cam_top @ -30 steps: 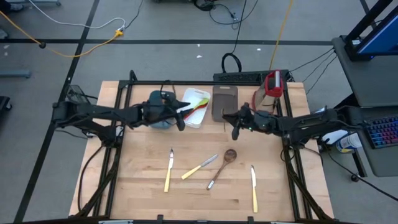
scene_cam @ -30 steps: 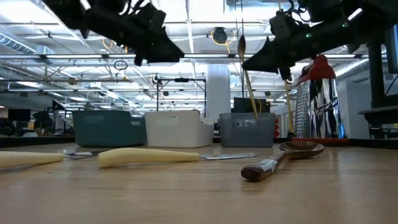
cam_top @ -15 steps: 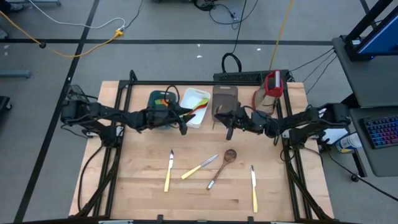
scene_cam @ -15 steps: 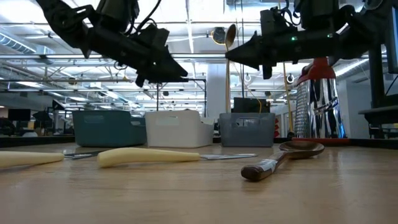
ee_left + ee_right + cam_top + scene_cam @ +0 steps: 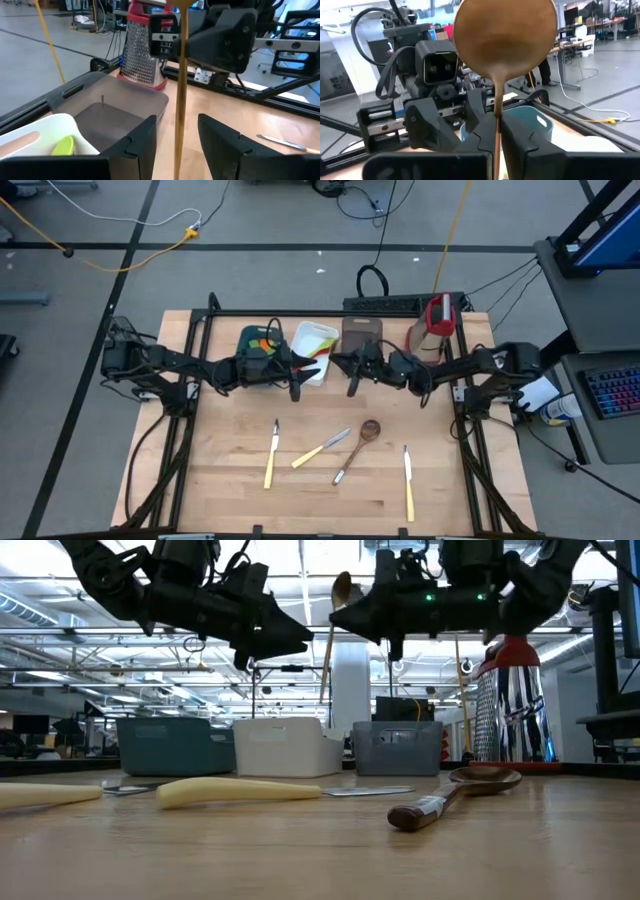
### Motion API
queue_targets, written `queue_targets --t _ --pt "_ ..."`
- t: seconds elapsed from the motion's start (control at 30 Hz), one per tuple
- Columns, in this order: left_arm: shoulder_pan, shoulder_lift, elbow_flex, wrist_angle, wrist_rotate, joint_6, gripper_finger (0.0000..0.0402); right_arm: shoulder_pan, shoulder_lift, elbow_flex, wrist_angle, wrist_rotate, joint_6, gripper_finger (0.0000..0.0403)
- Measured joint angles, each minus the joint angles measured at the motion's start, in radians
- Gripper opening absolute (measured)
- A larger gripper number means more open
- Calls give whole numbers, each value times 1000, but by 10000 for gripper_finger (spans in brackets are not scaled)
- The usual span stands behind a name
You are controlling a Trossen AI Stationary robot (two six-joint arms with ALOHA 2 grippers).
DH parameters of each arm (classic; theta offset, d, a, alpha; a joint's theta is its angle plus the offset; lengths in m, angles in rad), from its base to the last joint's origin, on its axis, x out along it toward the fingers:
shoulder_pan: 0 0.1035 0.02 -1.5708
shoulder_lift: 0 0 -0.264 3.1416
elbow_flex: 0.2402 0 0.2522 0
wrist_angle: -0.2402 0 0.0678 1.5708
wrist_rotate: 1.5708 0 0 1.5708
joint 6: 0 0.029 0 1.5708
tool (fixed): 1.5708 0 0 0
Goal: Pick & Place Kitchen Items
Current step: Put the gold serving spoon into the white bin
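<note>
1. The right claw [image 5: 352, 372] is pinched on a gold spoon [image 5: 333, 635], carried high above the surface [image 5: 230, 490] between the white tray [image 5: 325, 370] and the grey-brown tray [image 5: 362, 330].
2. The spoon's long axis stands nearly upright, bowl up, stem hanging down through the fingers.
3. The left claw [image 5: 296, 376] is spread, its tips facing the spoon's stem [image 5: 180, 100] from just to the left, so a hand-over looks likely.

Two dark jointed arms, black angular pincer fingers [image 5: 220, 137], green indicator lights.
</note>
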Motion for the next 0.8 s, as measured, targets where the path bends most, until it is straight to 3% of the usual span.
queue_targets --t 0.47,0.63,0.8 --pt "0 0 0 -6 -22 30 147 -8 100 126 -2 -31 0 7" --pt "1 0 0 -31 -92 27 147 -7 105 130 -4 -32 -4 7" --pt "4 0 1 -62 -96 32 115 -8 105 130 19 -26 -26 7"
